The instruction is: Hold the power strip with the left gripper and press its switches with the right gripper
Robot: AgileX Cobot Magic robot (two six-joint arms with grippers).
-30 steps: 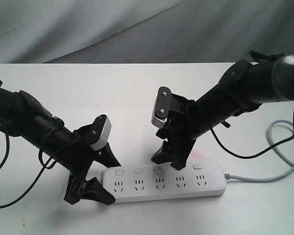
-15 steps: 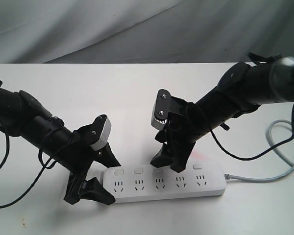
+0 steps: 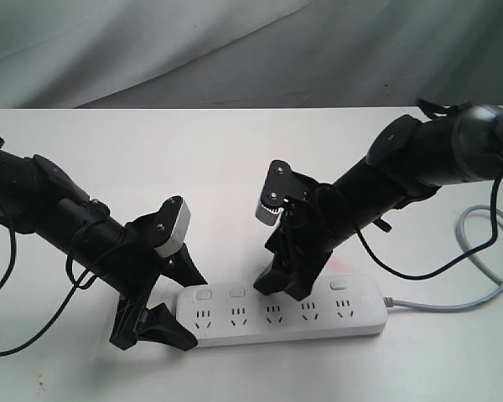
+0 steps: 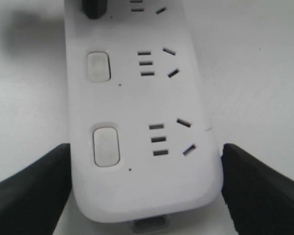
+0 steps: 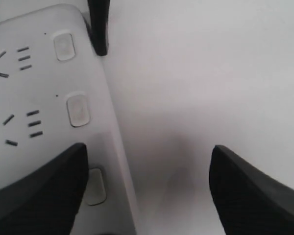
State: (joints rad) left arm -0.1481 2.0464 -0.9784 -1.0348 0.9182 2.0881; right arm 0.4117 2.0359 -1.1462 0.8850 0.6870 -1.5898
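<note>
Strip [image 3: 281, 314] lies flat on the table [image 3: 235, 159], low centre in the exterior view, long axis left-right, switches [image 3: 237, 292] in the far row. Left gripper [image 3: 196, 313] is clamped across the strip's left end. Its wrist view shows the fingers [image 4: 29, 196] against both long edges, with the first two switches ahead of them. Right gripper [image 3: 287, 289] is down over the middle of the strip, jaws spread, grasping nothing. One finger [image 5: 39, 191] is over the strip, half-covering the third switch [image 5: 95, 188], and the other is over bare table just behind it. Can't tell if that tip actually touches the switch. Cord [image 3: 453, 306] leaves the right end and loops off right.
</note>
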